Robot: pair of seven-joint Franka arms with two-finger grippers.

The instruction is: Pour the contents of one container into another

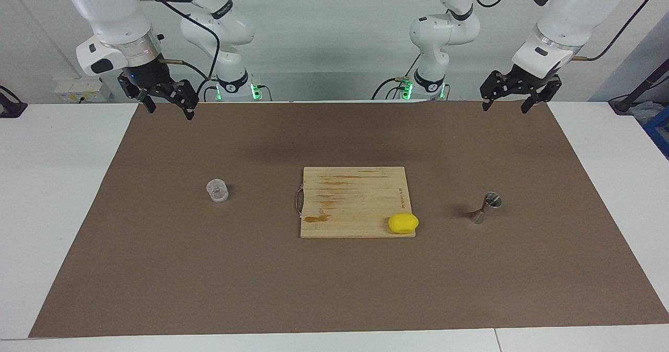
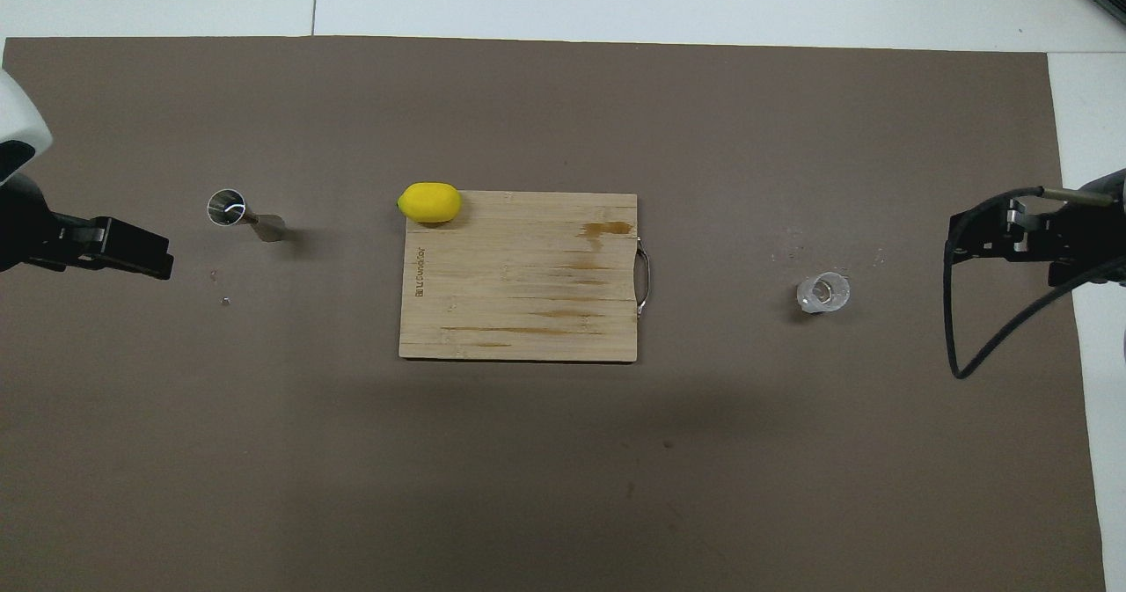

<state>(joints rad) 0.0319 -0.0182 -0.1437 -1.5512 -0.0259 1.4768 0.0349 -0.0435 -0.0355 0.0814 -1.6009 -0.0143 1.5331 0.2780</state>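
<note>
Well apart — clear cup (image 1: 217,191) and jigger (image 1: 485,208) from both raised jaws

**Robotics lab bench, kitchen props**

My two white arms are bolted at a white table (image 1: 52,195) – brown mat (image 1: 334,289) laid over it, bare pale wall, cables trailing, green base lights. A bamboo cutting board (image 1: 355,200) and a lemon (image 1: 403,223) sit staged in the middle – props, not a real kitchen.
</note>
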